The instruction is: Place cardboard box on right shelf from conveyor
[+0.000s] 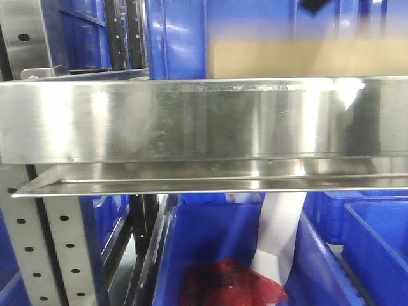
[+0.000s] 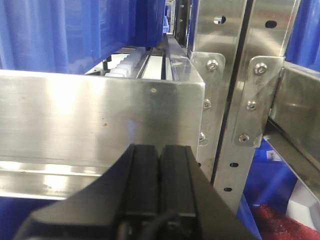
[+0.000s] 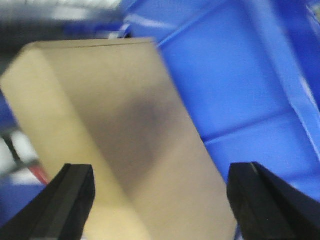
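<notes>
The right shelf (image 1: 191, 121) fills the front-facing view as a broad band of brushed steel, its tall reflective front lip carried on grey perforated uprights (image 1: 57, 248). Blue plastic bins (image 1: 248, 255) are seen above, behind and below it, one of the lower ones holding something red (image 1: 233, 284) and a pale strip (image 1: 280, 236). The cardboard box (image 1: 306, 58) is seen just above the lip at the right of that view, blurred, so it cannot be told whether it is resting on the shelf surface or is held slightly clear of it. In the right wrist view the box is shown close up as a tan slab between the two dark fingers of the right gripper (image 3: 160, 200), which are set wide apart; they appear to bracket its lower part, but contact is hidden at the frame edge and cannot be confirmed, so whether the box is held is not told. The left gripper (image 2: 160, 170) is seen with its jaws pressed together and nothing between them, parked before the shelf lip near a bolted bracket (image 2: 257, 100). The placing step is judged to be in hand. The next move calls for the box to be set flat behind the lip, released, and the right arm drawn back up and over the lip without the box being dragged.
</notes>
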